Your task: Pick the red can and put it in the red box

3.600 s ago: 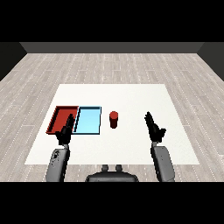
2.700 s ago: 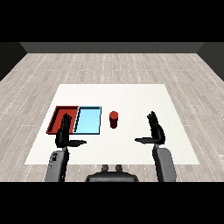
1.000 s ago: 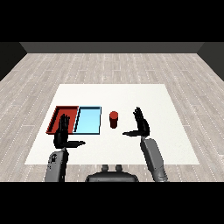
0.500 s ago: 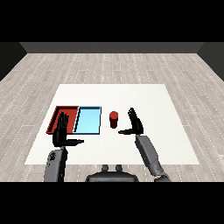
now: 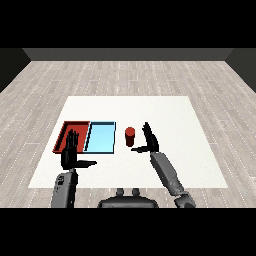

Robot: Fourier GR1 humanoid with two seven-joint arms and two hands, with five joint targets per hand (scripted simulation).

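Observation:
The red can [image 5: 130,136] stands upright on the white table, just right of the light blue tray [image 5: 101,137]. My right hand [image 5: 149,140] is open beside the can's right side, fingers straight up and thumb reaching toward the can's base, with a small gap between them. The red tray [image 5: 65,131] lies left of the blue one. My left hand [image 5: 70,151] is open, fingers up, hovering over the near edge of the red tray and hiding part of it.
The two trays lie side by side at the table's left half. The white table [image 5: 170,117] stretches bare to the right and behind the can. Wooden floor surrounds the table.
My right hand has swept leftward from the table's right side to just beside the red can. The left hand has stayed near the red tray, thumb spreading outward.

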